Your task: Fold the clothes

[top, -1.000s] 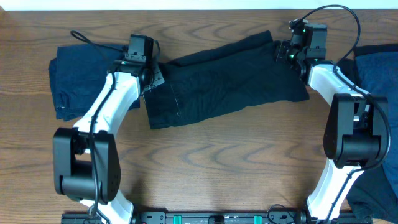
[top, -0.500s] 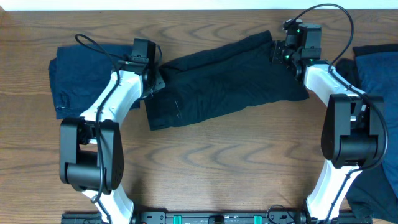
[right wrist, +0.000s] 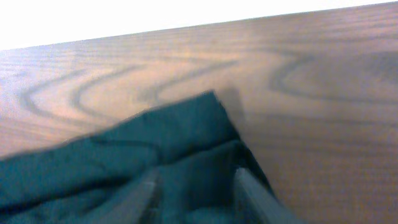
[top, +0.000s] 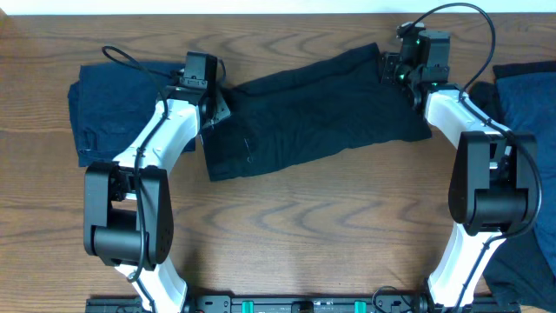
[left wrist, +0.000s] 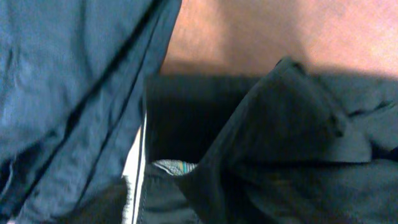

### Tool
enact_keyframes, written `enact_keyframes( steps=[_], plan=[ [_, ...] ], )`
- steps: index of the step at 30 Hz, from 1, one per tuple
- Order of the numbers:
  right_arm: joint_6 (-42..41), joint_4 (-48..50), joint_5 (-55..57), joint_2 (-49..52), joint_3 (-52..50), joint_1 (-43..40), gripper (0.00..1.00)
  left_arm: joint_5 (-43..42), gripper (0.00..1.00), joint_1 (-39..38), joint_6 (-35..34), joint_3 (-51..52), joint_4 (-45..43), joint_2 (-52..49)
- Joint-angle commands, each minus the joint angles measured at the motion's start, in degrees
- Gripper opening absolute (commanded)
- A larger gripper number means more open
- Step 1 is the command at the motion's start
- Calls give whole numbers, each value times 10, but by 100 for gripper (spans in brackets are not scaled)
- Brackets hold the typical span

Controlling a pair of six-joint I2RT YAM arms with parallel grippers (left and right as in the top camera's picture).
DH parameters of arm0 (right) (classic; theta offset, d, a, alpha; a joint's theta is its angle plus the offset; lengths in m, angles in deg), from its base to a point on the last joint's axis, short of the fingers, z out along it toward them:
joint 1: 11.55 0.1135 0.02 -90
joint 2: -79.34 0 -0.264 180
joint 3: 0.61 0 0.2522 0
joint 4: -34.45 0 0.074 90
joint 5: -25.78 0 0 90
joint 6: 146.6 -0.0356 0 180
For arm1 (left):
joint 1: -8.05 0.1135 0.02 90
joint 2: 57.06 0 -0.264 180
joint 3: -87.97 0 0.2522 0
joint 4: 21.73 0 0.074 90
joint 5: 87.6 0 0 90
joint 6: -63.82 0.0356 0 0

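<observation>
— Where's the piece they're working on?

— The black shorts (top: 313, 109) lie spread in a wide band across the table (top: 304, 226), running from about 9 o'clock up towards 1 o'clock. A navy garment (top: 104, 113) sits folded just beyond their 9 o'clock end, and another blue piece (top: 526, 104) lies out at 3 o'clock.

— How do you reckon the shorts will handle?

— Soft and light, I'd say. They'll sag and wrinkle wherever they aren't held, and the cloth is already rumpled. Best taken at the two far corners, pinching through the doubled hem or the pale waistband strip (left wrist: 134, 165), where there's more to bite on.

— And the arms?

— Both reach away from their bases towards the far edge. The left gripper (top: 213, 104) is down at the 9 o'clock end of the shorts, right beside the navy garment. The right gripper (top: 391, 69) is low over the corner at 1 o'clock.

— Holding anything?

— On the right, the fingers (right wrist: 148, 193) stand apart with the corner lying between them, not nipped. On the left I can't tell.
</observation>
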Motion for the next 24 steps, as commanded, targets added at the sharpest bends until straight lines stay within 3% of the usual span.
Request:
enact_keyframes(
  steps=[1,2,4,8,10,11,12,13,14,17,18,24],
  plan=[
    [6,30,3,-10,16,-1,81,12,90,10,29,-20,-9,12],
    [6,33,-9,-13,19,-3,91,8,94,12,36,-30,-3,24],
    [6,21,-49,-24,30,-12,99,-2,96,15,41,-47,13,52],
    [5,-63,-135,-61,49,-32,99,-13,95,15,45,-50,49,114],
    [6,-129,-138,-82,49,-34,96,-14,69,15,44,-50,92,131],
    [6,-166,-135,-91,49,-34,92,-19,45,14,44,-50,116,135],
    [12,-210,-135,-97,49,-34,87,-26,27,14,44,-50,140,135],
    [20,-248,-135,-101,49,-34,77,-37,12,14,44,-48,167,133],
    [35,-290,-135,-103,49,-33,63,-47,6,14,44,-43,186,130],
    [62,-380,-119,-99,46,-30,7,-74,6,13,45,-19,223,118],
    [71,-403,-106,-97,44,-29,1,-80,6,13,45,-12,231,113],
    [95,-402,-54,-67,23,-23,1,-130,6,10,45,29,220,70]
  ],
)
